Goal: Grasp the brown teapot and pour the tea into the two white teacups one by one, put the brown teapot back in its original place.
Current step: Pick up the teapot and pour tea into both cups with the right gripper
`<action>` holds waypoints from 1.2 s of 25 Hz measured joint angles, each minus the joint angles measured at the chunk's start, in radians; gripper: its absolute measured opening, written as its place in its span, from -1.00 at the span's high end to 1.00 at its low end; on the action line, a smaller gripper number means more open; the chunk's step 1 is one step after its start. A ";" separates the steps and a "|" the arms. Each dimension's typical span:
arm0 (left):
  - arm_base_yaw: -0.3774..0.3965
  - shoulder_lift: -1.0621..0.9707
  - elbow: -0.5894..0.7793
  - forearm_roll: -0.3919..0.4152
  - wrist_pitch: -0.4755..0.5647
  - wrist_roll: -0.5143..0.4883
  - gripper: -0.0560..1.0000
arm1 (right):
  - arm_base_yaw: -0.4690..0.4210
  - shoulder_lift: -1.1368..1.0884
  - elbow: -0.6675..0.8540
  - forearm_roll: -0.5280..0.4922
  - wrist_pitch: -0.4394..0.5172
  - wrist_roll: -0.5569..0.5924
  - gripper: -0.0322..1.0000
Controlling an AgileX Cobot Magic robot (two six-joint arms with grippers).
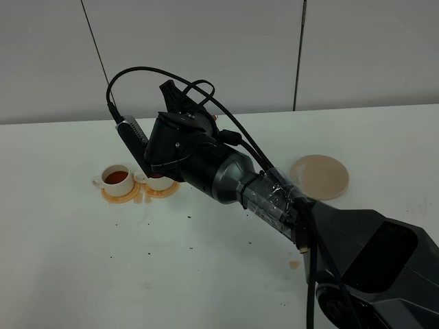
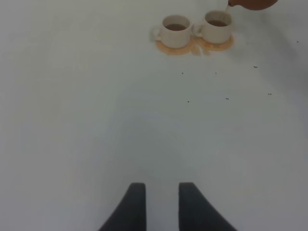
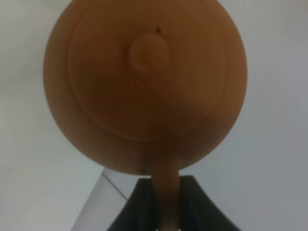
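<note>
Two cups is my count from the high camera, both on a white table (image 1: 206, 274) under a pale panelled wall (image 1: 206, 48) with dark seams. The left teacup (image 1: 116, 177) shows full of reddish tea on its orange coaster (image 1: 118, 196); the right teacup (image 1: 159, 183) is mostly hidden behind my right arm (image 1: 226, 175), which reaches across to it. One beige saucer (image 1: 319, 176) lies bare, well apart to the right. Dark specks and a small tea spot (image 1: 294, 264) mark the tabletop.

Over to the left wrist: one left gripper (image 2: 161, 204), fingers a narrow gap apart, nothing between them, high over plain white surface. Both cups far ahead, side by side, wet orange rings touching. One sliver of the brown teapot (image 2: 252, 4) sits at the frame edge just above the right cup.

Right wrist now: one teapot fills the view, lid knob (image 3: 148, 52) facing the camera, so it's tipped. The right gripper (image 3: 166, 204) is clamped on the loop handle (image 3: 166, 185)
</note>
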 joint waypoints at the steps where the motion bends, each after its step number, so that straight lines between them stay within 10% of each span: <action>1: 0.000 0.000 0.000 0.000 0.000 0.000 0.44 | 0.000 0.000 0.000 0.000 0.000 0.000 0.75; 30: 0.000 0.000 0.000 0.000 0.000 0.000 0.44 | 0.000 -0.001 0.000 0.082 0.000 0.103 0.75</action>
